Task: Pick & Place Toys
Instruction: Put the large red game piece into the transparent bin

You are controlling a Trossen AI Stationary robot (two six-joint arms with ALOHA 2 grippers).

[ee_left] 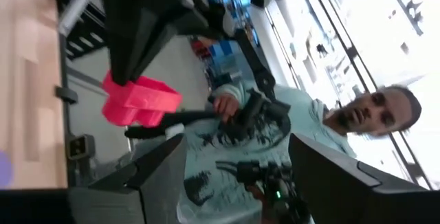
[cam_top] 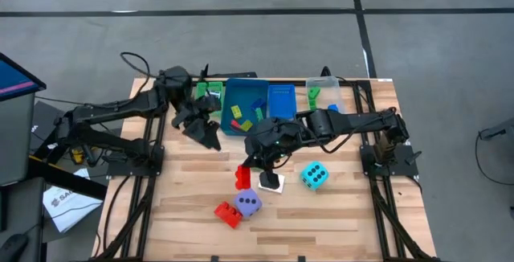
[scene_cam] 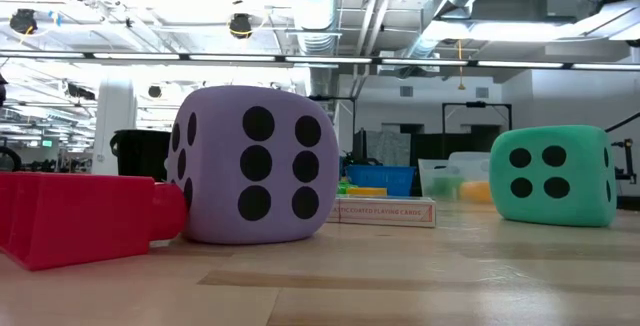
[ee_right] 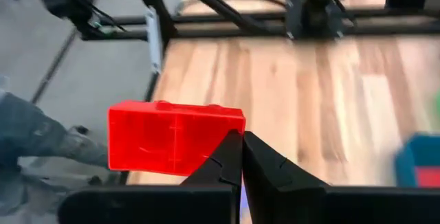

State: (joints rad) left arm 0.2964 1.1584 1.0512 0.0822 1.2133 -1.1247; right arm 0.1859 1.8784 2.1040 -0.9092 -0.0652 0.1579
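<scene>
A red brick [ee_right: 175, 145] hangs at the tip of my right gripper [ee_right: 242, 145], which is shut on it above the middle of the table [cam_top: 259, 165]. The same brick shows in the left wrist view [ee_left: 141, 100]. My left gripper [ee_left: 237, 176] stands open and level, with nothing between its fingers, by the trays at the far left [cam_top: 210, 137]. A second red brick [cam_top: 227, 212] and a purple dice cube [cam_top: 249, 203] lie near the front edge, a teal dice cube [cam_top: 314, 175] to the right. A white card pack [scene_cam: 385, 211] lies flat behind them. My right gripper pinches the red brick at one end [ee_right: 230, 131] between the very tips of its two fingers. The fingers slant down from the far right. The rest of the brick sticks out to one side of the fingertips, and the brick is lifted clear of the table.
At the far edge stand a green tray [cam_top: 209, 93], a blue tray [cam_top: 230, 117] with several small bricks, a second blue tray [cam_top: 281, 101] and a clear tray [cam_top: 325, 93]. A person [ee_left: 275, 148] shows in the left wrist view. Bare wood lies at the front left [cam_top: 185, 206].
</scene>
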